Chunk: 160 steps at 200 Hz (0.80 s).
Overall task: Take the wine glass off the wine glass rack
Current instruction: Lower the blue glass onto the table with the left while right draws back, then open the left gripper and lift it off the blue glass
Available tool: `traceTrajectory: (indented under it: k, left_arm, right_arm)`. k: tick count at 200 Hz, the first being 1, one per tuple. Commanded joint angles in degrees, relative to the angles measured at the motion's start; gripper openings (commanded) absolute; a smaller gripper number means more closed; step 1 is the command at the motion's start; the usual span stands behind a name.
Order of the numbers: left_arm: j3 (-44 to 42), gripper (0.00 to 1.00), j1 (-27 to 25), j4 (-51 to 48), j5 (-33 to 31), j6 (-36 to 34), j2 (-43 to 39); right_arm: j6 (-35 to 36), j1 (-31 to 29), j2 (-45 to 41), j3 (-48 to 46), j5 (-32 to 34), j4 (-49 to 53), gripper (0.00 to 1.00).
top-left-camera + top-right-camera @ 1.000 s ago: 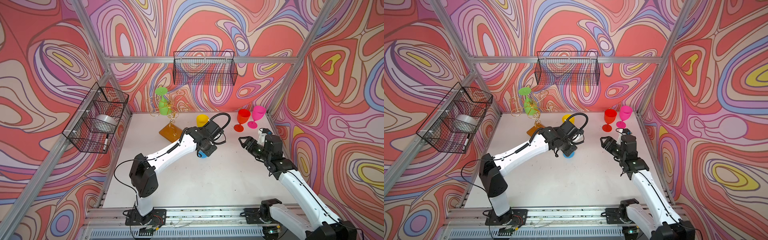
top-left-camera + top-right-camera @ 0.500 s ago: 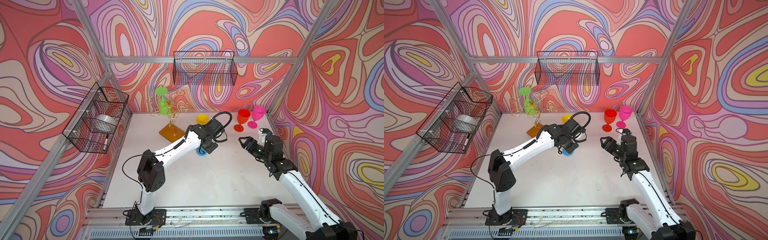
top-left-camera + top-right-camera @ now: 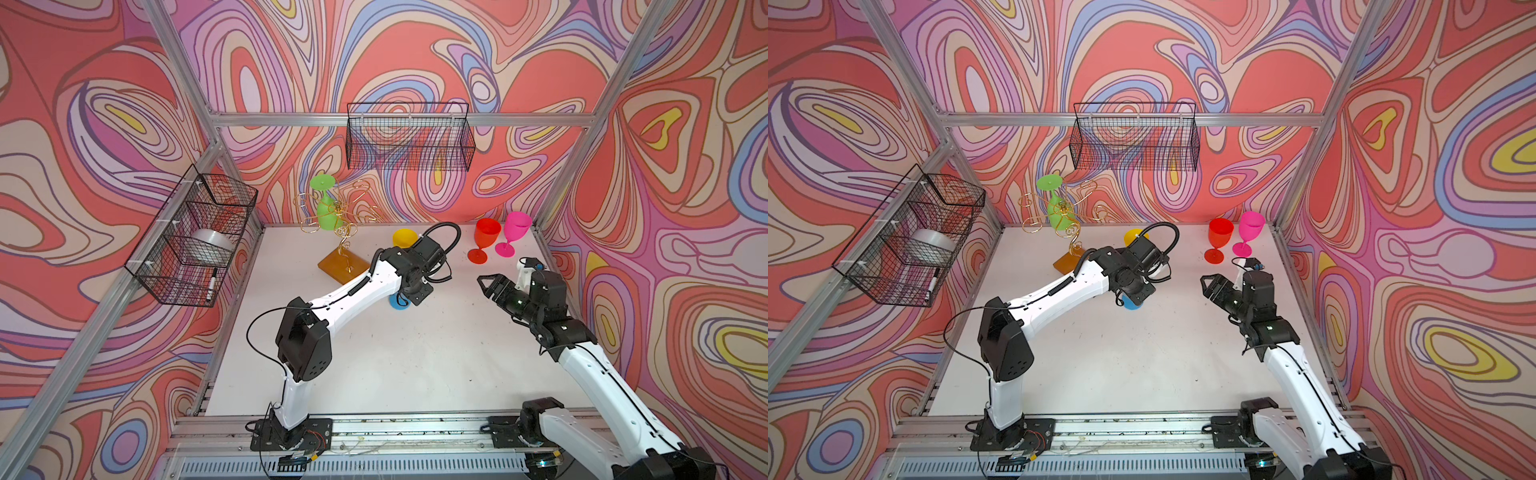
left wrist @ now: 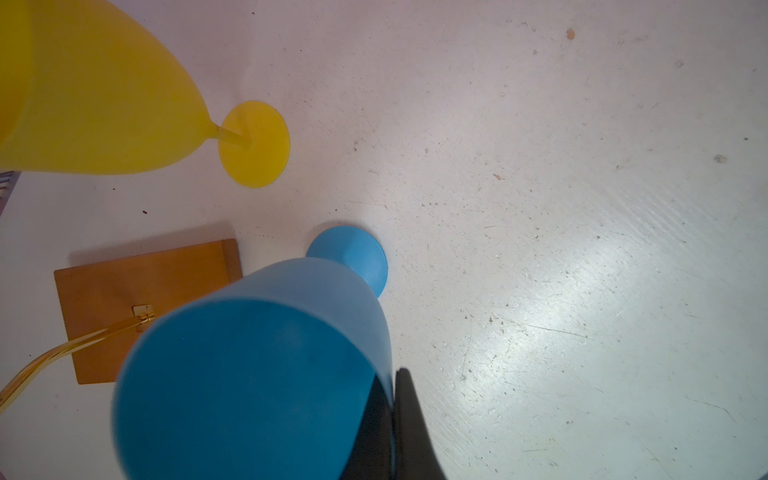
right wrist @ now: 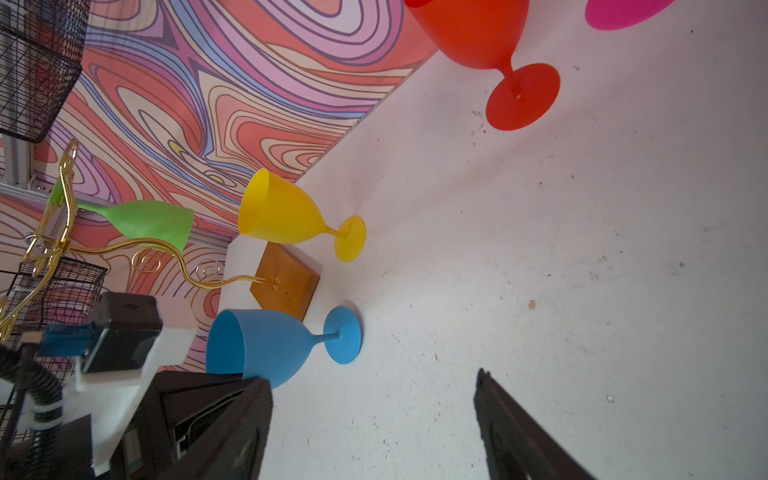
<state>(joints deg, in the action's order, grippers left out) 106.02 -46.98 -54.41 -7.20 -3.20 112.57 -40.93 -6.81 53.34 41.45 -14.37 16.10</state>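
Gold-wire wine glass rack [image 3: 337,266] carries one green glass [image 3: 328,214], hanging. The blue wine glass [image 5: 266,345] is off it, upright on the tabletop [image 3: 415,353] just beside the rack's base. My left claw [image 4: 392,399] pinches its rim, so I reckon only release remains. My right claw [image 5: 372,390] gapes empty, well apart.

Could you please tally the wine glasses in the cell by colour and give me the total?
green glass: 1
yellow glass: 1
blue glass: 1
red glass: 1
pink glass: 1
Total: 5
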Motion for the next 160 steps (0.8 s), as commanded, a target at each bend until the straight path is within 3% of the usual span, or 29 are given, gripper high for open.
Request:
traceTrajectory:
  k: [1,79,160]
  left_arm:
    - [1.3,0.01,0.32,-1.2,-0.73,0.31,1.08]
    - [2.17,0.5,0.34,-1.66,-2.2,0.42,-1.32]
    - [2.99,0.75,-0.19,-0.85,-4.72,0.89,-6.38]
  right_arm:
    - [1.24,0.13,-1.09,-0.49,0.13,-0.27,0.81]
    - [1.18,0.19,0.32,-0.23,-0.48,-1.59,0.81]
    - [0.68,0.15,1.34,0.43,-1.27,-2.89,0.81]
